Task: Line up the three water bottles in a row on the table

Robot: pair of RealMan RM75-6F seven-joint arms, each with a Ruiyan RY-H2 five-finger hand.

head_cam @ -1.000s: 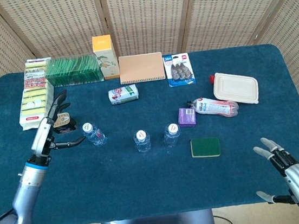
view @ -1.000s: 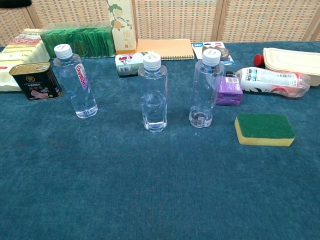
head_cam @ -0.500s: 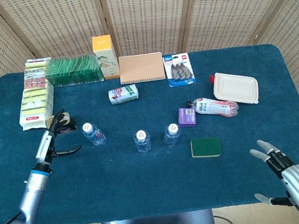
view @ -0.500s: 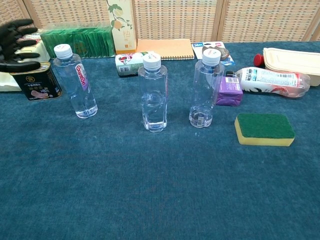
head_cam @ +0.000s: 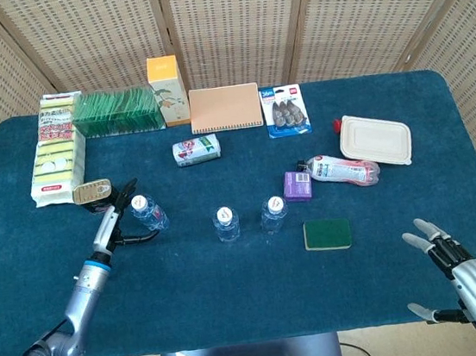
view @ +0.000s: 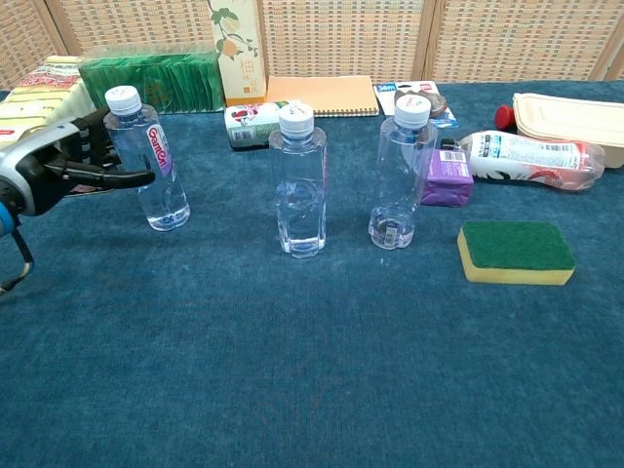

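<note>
Our left hand [view: 73, 164] is spread wide around the leftmost bottle [view: 148, 161]; whether it touches, we cannot tell. The middle bottle [view: 298, 181] and right bottle [view: 401, 174] stand upright beside it. Our right hand [head_cam: 467, 276] hangs open off the table [head_cam: 235, 291].

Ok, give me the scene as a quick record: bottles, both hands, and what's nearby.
left bottle: upright, pink label, set a little further back than the other two
middle bottle: upright
right bottle: upright, next to purple box
left hand: fingers spread at the left bottle's side; contact not clear
right hand: open, at near right table edge, holding nothing
sponge: right of the bottles
tin: behind the left hand
</note>
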